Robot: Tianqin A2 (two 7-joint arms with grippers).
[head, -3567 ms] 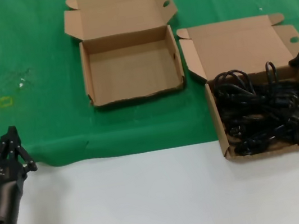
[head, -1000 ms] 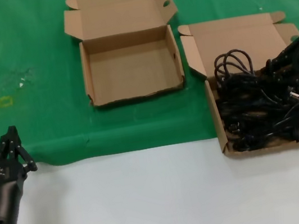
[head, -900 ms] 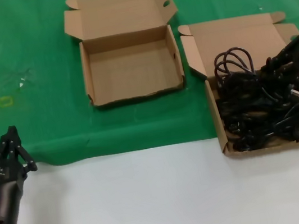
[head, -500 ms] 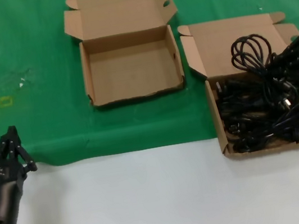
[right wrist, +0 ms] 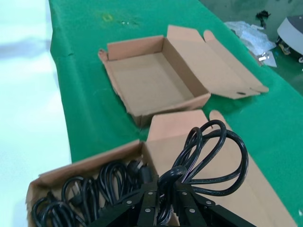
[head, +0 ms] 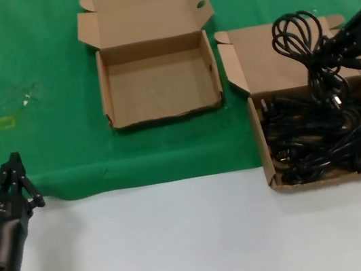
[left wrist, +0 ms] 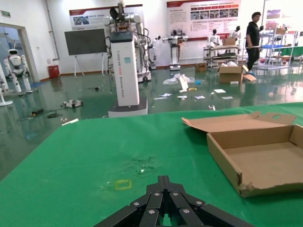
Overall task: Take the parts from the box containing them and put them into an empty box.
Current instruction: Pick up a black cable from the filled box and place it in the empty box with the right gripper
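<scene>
Since a moment ago your right gripper [head: 339, 41] has risen, lifting a black cable [head: 298, 31] clear of the full box [head: 264, 156], its tail trailing into the pile. The jaws are clamped on the coil. Lift until the tail hangs free, then carry it across to the empty box [head: 163, 115]. Your left gripper [head: 13, 172] rests parked at the cloth's edge, fingers together.

empty box [head: 158, 84] up at 12 o'clock on the cloth [head: 29, 49], lid hinged back behind it. full box [head: 290, 180] just beside, over at 3 o'clock, cables [head: 319, 141] heaped inside. right gripper [head: 331, 46] above that lid, pinching a cable loop [head: 294, 31] lifted over the heap. left gripper [head: 12, 177] parked at 8 o'clock, above the cloth's near edge.
</scene>
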